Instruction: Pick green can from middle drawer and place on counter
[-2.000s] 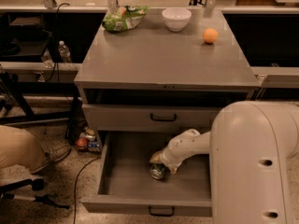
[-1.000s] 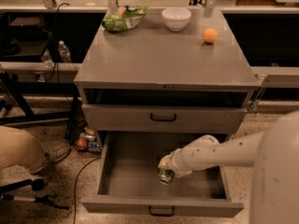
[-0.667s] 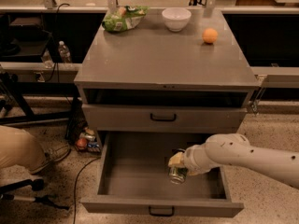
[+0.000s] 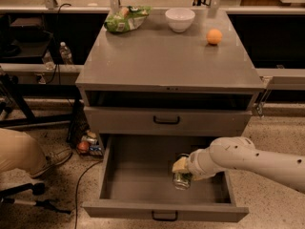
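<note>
Obs.: single arm enters from the right, low, reaching into the open middle drawer. The gripper sits over the right half of the drawer, well inside its walls.

Tool state: the fingers are closed on the green can, pinching it at its upper end. The can hangs directly below the gripper. Its long axis is near upright with a slight tilt, silver bottom end toward the drawer floor. It looks clear of the floor, though I cannot be certain of the gap.

Key relation for the next move: the counter lies above and beyond the gripper, on the far side of the closed drawer front and the counter's front lip. Judgement: the can has to go up first, out toward the open side, and only then inward over the top. A straight diagonal would likely catch the lip.

Landing zone: the near and middle parts of the counter are nearest the gripper. The snack bag, white bowl and orange all sit along the far edge, well apart from that area.

Risk (judgement): the pinch is high on the can, so it could swing or slip during the lift. Setting it down upright should suit its present attitude.
</note>
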